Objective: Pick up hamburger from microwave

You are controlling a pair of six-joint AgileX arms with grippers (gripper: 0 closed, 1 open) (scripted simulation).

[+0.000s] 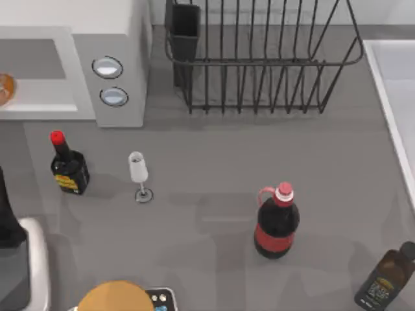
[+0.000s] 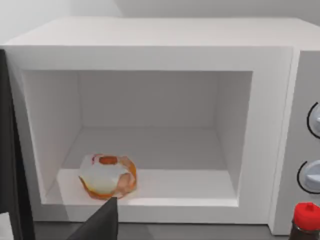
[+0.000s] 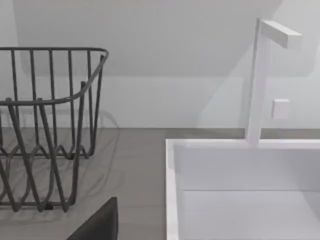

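Sitting near the front lip of the microwave (image 2: pixel 150 55) cavity floor, the hamburger (image 2: pixel 107 176) lies just ahead of and slightly above the left gripper (image 2: pixel 100 222), whose jaws' opening I cannot tell. It is round, with no clear long axis or heading. The left arm is far nearer; the right gripper (image 3: pixel 97 220) hangs by the wire rack (image 3: pixel 45 130).

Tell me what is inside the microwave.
The hamburger lies alone on the floor of the microwave cavity, near its front edge. A dark fingertip of the left gripper covers the sill just before it; its open-or-shut state is unreadable.
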